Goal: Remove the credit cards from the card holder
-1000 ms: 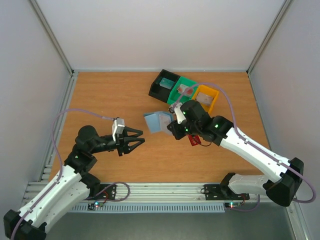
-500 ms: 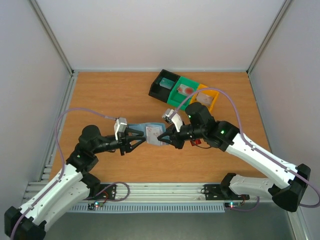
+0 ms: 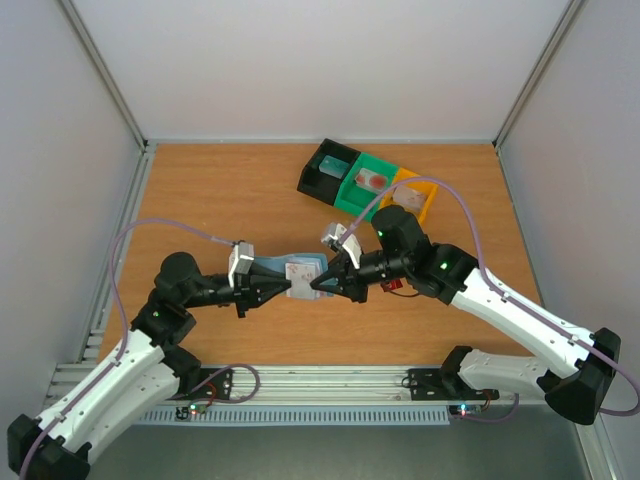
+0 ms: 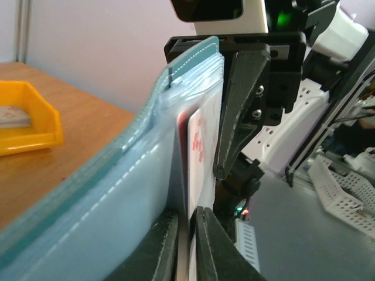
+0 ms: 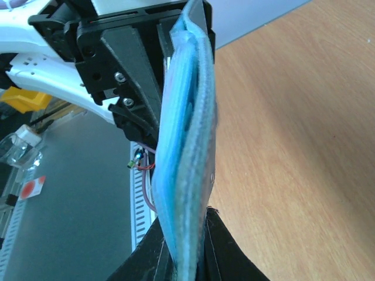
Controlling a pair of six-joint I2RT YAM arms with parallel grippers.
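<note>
The brown wooden tabletop (image 3: 220, 190) carries a row of three plastic bins near its far edge: one black (image 3: 326, 170), one green (image 3: 366, 180), one orange (image 3: 415, 195). The two white-and-black arms reach toward each other over the middle of the tabletop, tips almost meeting.

Between them hangs the light blue soft stitched card holder (image 3: 290, 272), lifted clear of the wood and held on edge. The right pincer (image 5: 187, 246) is pressed together on the holder's near edge, so the fabric stands up from between its fingers. The left wrist view shows the holder's inner side (image 4: 117, 193) with a clear pocket, and in that pocket a thin white card with red print (image 4: 202, 152). The left pincer (image 4: 187, 234) is closed on this card's edge; whether it also catches the pocket film I cannot tell. A scrap of dark red (image 3: 397, 288) shows on the tabletop just behind the right arm, part of a thing with a black cable, though it is mostly hidden.

The step in hand looks like drawing the white card out. The next move calls for the left arm to pull straight back along the pocket's opening while the right arm holds the holder firm, so the soft fabric does not fold or follow.
</note>
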